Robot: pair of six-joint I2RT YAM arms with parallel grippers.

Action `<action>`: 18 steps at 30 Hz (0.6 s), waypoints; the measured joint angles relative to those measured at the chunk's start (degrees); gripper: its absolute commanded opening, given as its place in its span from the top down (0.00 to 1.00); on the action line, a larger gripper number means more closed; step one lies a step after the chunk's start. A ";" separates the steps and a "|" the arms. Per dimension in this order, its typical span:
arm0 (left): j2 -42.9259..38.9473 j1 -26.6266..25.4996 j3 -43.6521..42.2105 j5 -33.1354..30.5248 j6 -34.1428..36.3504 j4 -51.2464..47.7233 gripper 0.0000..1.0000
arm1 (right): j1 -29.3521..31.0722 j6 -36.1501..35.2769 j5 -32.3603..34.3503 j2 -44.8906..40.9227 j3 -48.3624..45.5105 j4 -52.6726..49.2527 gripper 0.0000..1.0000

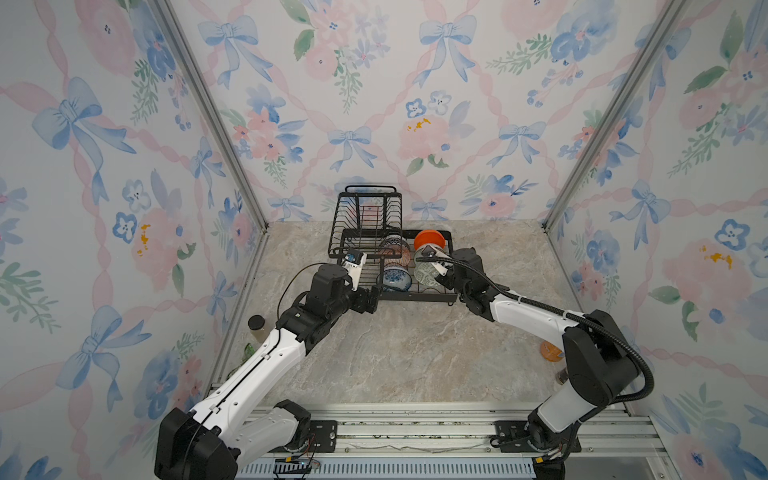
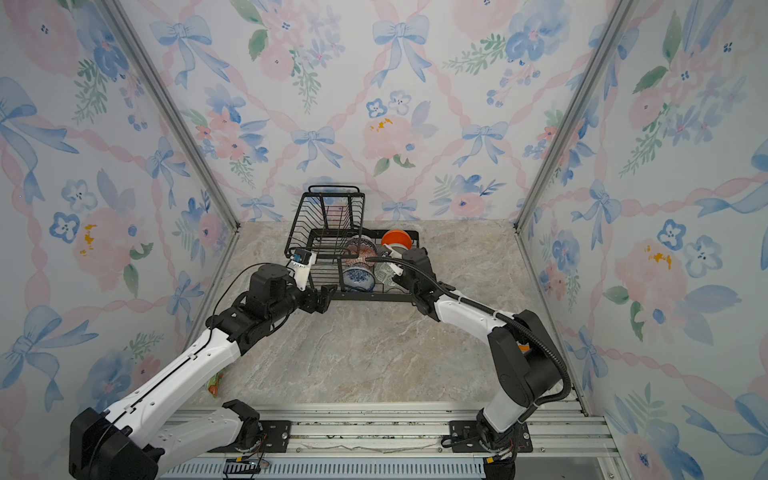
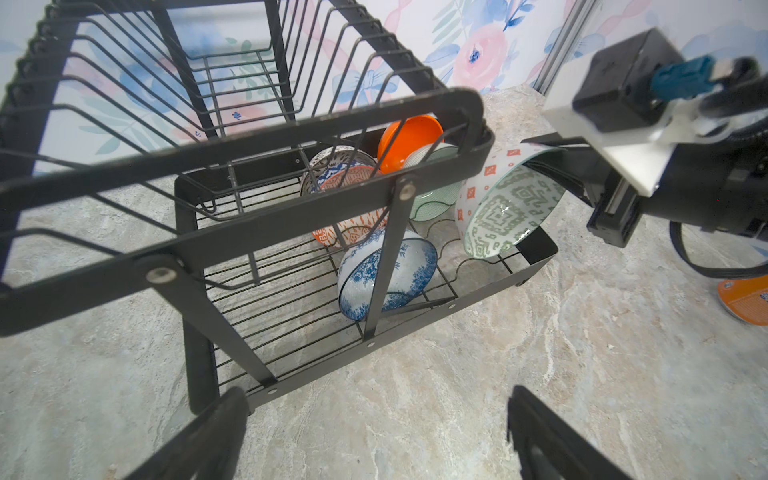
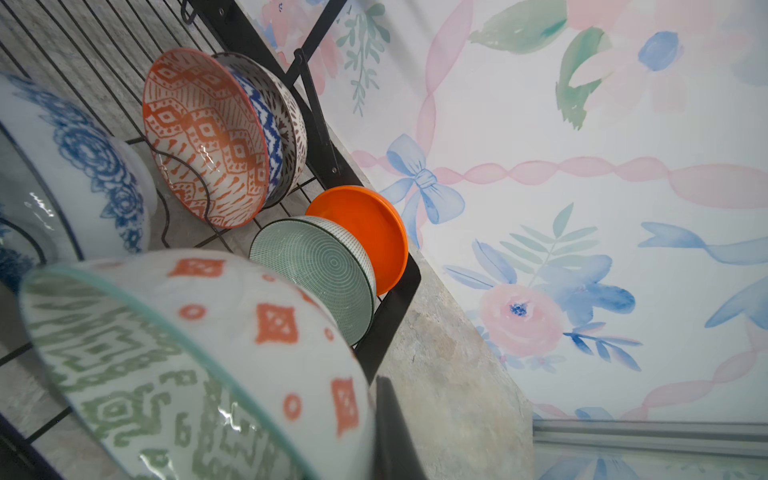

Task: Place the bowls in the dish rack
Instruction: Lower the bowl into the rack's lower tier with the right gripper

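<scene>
In the lower tray of the dish rack, at its near right corner, the jaws of the right gripper are clamped on the upper rim of the green-white geometric bowl, held on edge with its open face toward 5 o'clock in a top view. Whether its lower rim touches the wires I cannot tell. The mint green bowl stands just behind at 12 o'clock, the blue-white floral bowl at 9 o'clock. The left gripper hovers empty, jaws wide apart, at 8 o'clock
</scene>
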 measured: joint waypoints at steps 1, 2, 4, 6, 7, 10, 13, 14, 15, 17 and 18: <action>-0.02 0.00 -0.04 0.02 0.00 -0.02 0.02 | -0.13 -0.57 0.13 0.68 -0.33 0.85 1.00; -0.02 0.00 -0.07 0.07 0.00 -0.02 0.02 | -0.33 -1.09 0.33 1.53 -0.42 1.90 1.00; -0.02 0.00 -0.09 0.24 0.00 -0.02 0.02 | -0.74 -1.84 0.79 3.26 -0.42 3.45 1.00; -0.02 0.00 -0.09 0.42 0.00 -0.02 0.02 | -1.14 -2.36 1.18 4.74 -0.42 4.31 1.00; 0.00 0.00 -0.09 0.42 0.00 -0.02 0.02 | -1.33 -2.71 1.44 5.33 -0.42 4.76 1.00; -0.02 0.11 -0.09 0.48 0.00 -0.02 0.02 | -1.51 -3.72 2.29 6.97 -0.42 6.64 1.00; -0.02 0.33 -0.09 0.61 0.00 -0.02 0.02 | -1.51 -4.96 2.64 8.15 -0.42 7.87 1.00; -0.02 0.33 -0.09 0.61 0.00 -0.02 0.02 | -1.51 -5.42 2.91 8.68 -0.42 9.07 1.00; 0.00 0.33 -0.09 0.63 0.00 -0.02 0.02 | -1.51 -5.90 3.06 9.38 -0.42 10.29 1.00; 0.00 0.33 -0.09 0.63 0.00 -0.02 0.02 | -1.57 -6.84 3.41 10.62 -0.42 11.96 1.00; 0.00 0.33 -0.09 0.63 0.00 -0.02 0.02 | -1.66 -7.32 3.54 11.34 -0.42 12.63 1.00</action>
